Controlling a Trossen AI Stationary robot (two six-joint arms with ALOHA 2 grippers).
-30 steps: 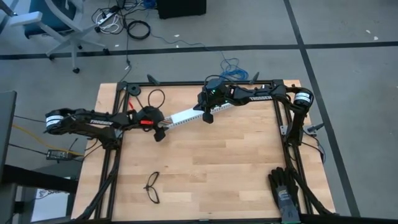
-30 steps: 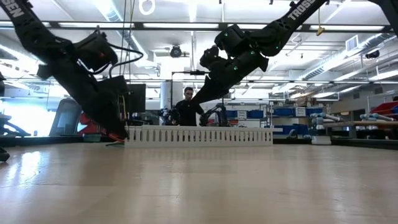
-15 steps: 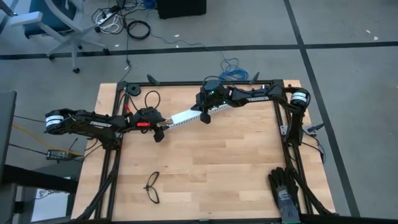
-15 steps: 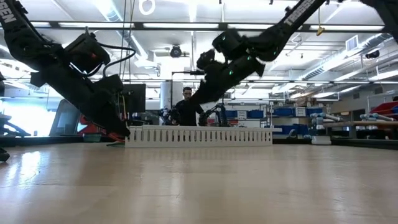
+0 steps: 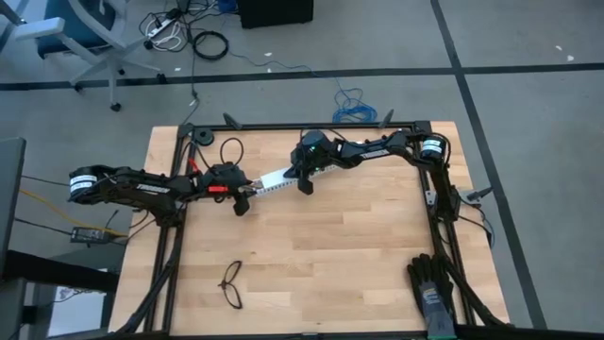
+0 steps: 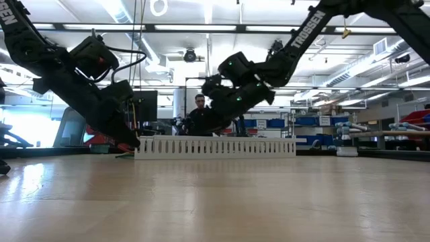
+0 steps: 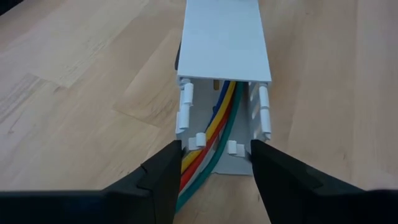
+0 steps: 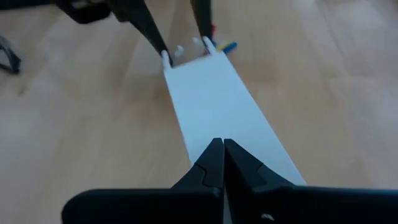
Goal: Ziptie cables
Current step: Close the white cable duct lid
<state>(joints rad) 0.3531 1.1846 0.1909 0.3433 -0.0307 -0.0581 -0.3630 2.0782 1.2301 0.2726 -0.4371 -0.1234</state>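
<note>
Your left claw [image 7: 211, 165] straddles white duct [image 7: 222, 43] end, pinching it, cables [image 7: 208, 140] inside. Your right claw [image 8: 219, 158] pressed together atop duct lid.

Bright, even overhead ceiling light, soft shadows, glare off the tabletop [image 6: 215, 202], blurred right wrist background.

Wooden table [image 5: 330, 255] with white slotted duct [image 5: 274, 180], black glasses [image 5: 231, 284], black gloves [image 5: 432, 288].
</note>
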